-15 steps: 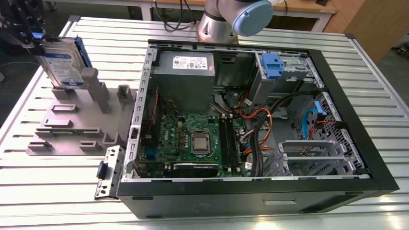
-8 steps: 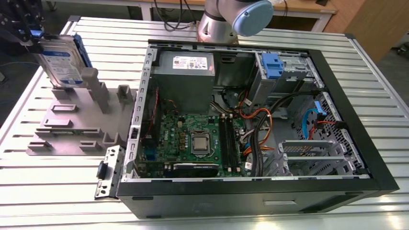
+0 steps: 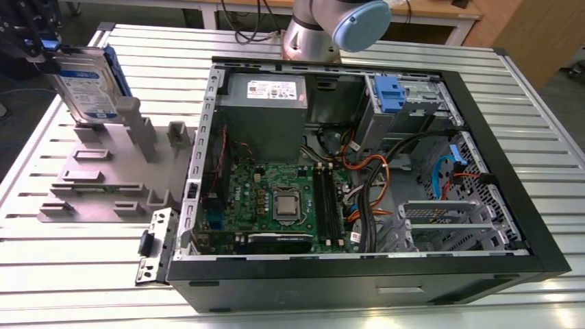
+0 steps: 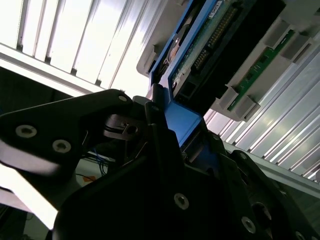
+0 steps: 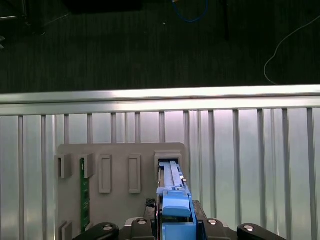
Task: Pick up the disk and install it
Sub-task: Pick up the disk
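Observation:
The disk (image 3: 87,86) is a silver drive with a blue-and-white label in a blue carrier. It stands on edge at the far end of a grey fixture plate (image 3: 101,185), on the exterior view's left. My gripper (image 3: 44,46) is at its upper edge. In both wrist views the blue carrier (image 4: 182,122) (image 5: 175,210) sits between the black fingers (image 4: 155,112), which close on it. In the first wrist view the disk's lower end lines up with a fixture slot (image 5: 167,159); whether it still rests in the slot is unclear.
An open computer case (image 3: 196,151) lies on the slatted metal table (image 3: 549,130), with a motherboard (image 3: 283,202), a grey power supply (image 3: 265,89), cables and a drive bay holding a blue bracket (image 3: 388,92). A green circuit strip (image 5: 85,195) stands in the fixture. The arm's base (image 3: 320,31) is behind the case.

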{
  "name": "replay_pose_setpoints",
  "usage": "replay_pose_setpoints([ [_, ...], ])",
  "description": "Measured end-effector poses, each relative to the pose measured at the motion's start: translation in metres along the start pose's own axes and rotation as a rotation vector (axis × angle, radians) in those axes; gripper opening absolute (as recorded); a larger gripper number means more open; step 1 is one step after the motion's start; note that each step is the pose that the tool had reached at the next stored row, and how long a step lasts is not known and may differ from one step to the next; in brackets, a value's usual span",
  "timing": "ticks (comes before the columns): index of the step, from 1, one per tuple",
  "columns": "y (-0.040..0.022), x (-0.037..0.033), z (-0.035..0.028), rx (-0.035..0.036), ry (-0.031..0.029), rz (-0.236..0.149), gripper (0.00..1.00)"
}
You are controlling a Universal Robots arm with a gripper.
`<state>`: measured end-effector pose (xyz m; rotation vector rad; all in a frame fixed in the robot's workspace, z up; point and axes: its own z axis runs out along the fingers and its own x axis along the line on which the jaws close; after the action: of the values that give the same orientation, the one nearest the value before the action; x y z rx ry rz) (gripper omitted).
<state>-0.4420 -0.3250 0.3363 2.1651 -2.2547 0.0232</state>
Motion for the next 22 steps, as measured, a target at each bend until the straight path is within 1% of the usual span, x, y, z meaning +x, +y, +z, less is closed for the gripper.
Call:
replay_pose_setpoints([
  [22, 0.0, 0.0001, -0.0068, 0.0, 0.0, 0.0, 0.36],
])
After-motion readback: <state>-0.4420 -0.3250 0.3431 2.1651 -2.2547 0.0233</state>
